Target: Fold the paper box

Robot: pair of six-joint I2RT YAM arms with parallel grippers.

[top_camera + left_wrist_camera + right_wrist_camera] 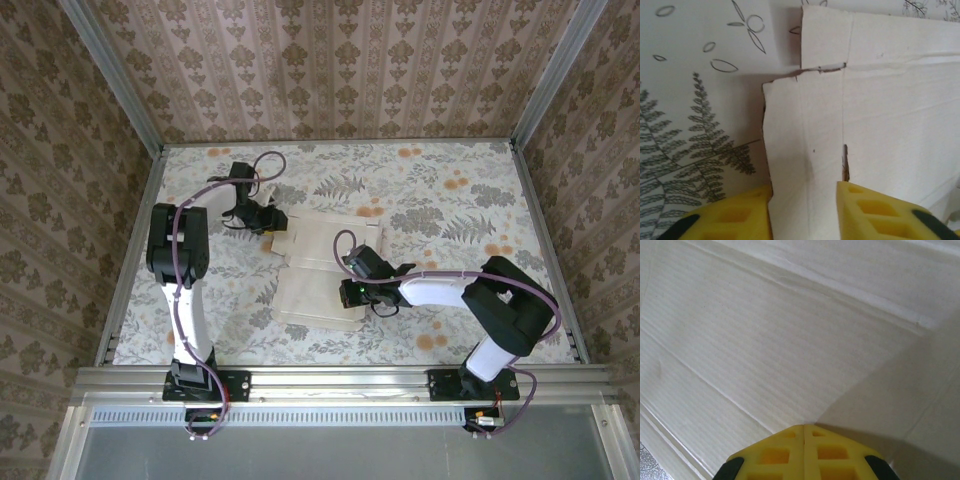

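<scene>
Box (pixel 318 272): lies flat mid-bench (pixel 450 190), pale inside up, flaps spread.
Left tool (pixel 805 220): at the box's far-left corner. Jaws partly apart, with a narrow flap (pixel 805 150) between the fingers (pixel 875 215). Cannot tell whether they clamp it.
Right tool (pixel 804 437): jaws together, nothing held. Tip on the box's inner panel, toward its right side.

Top view, centre: right end effector (pixel 352 293) hides part of the paper box (pixel 310 300). Left wrist view: left end effector (pixel 804 192) cut off at the bottom edge; its grip on the flap (pixel 805 145) unclear.
</scene>
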